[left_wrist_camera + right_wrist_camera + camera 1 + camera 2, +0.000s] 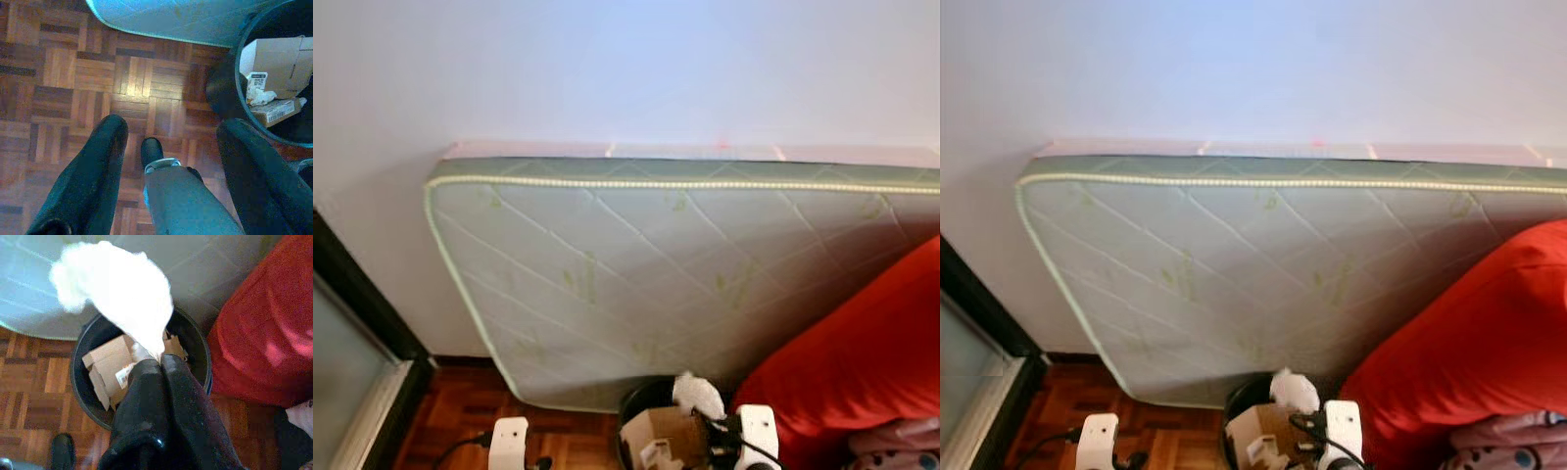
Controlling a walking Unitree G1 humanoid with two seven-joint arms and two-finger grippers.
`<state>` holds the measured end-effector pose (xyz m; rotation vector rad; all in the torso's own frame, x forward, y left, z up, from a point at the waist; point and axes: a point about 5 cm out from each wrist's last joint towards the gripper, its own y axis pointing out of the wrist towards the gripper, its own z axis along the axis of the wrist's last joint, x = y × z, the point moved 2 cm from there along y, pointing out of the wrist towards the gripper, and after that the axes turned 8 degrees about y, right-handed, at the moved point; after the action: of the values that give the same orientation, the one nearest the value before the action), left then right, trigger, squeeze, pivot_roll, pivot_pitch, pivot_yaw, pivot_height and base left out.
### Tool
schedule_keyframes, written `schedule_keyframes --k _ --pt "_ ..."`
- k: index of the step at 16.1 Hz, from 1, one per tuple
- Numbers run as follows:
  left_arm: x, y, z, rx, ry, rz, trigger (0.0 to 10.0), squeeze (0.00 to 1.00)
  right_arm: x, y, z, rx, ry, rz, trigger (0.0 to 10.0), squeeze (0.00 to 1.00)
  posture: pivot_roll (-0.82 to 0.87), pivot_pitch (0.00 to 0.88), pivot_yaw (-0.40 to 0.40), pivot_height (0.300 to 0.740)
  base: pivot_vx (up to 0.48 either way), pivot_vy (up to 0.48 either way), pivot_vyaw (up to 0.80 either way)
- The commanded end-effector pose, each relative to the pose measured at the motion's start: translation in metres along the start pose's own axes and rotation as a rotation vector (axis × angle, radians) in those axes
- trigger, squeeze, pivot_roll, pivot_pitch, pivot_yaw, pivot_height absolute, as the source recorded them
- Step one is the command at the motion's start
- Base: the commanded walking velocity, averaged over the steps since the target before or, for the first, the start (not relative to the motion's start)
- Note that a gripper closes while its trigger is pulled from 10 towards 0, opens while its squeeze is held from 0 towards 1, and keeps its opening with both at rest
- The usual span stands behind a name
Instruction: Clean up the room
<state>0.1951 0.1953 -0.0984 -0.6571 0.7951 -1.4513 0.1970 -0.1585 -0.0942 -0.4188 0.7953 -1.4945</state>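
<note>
From your head camera, both wrists sit low before a mattress [646, 274] leaning on the wall, the right one at a black bin [641, 399]. Your left gripper [168, 142] hangs over parquet, fingers wide apart. Your right gripper [159, 363] pinches a white tissue [120, 289] above the bin's cardboard [105, 364].

The mattress [646, 274] runs off the head view's right edge, and its lower right part is hidden behind the red cushion [862, 372]. In front of the mattress, the black bin [195, 347] is partly covered by the white wad [122, 293]. The label [257, 81] on the cardboard [279, 58] inside the bin is too small to read, possibly a barcode.
</note>
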Motion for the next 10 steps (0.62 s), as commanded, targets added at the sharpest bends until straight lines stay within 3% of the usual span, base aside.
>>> schedule_keyframes --k 1,10 --pt "0.0021 -0.0002 -0.0026 -0.007 -0.013 -0.006 10.0 0.0 0.003 -0.0007 0.0015 0.014 0.007 -0.002 10.0 0.0 -0.08 0.0 -0.035 0.74 0.0 0.0 0.0" --pt "0.0024 -0.0005 -0.0036 -0.007 -0.007 -0.013 10.0 0.0 0.0019 -0.0013 0.0003 0.013 0.003 0.016 10.0 0.0 -0.08 0.0 -0.033 0.74 0.0 0.0 0.0"
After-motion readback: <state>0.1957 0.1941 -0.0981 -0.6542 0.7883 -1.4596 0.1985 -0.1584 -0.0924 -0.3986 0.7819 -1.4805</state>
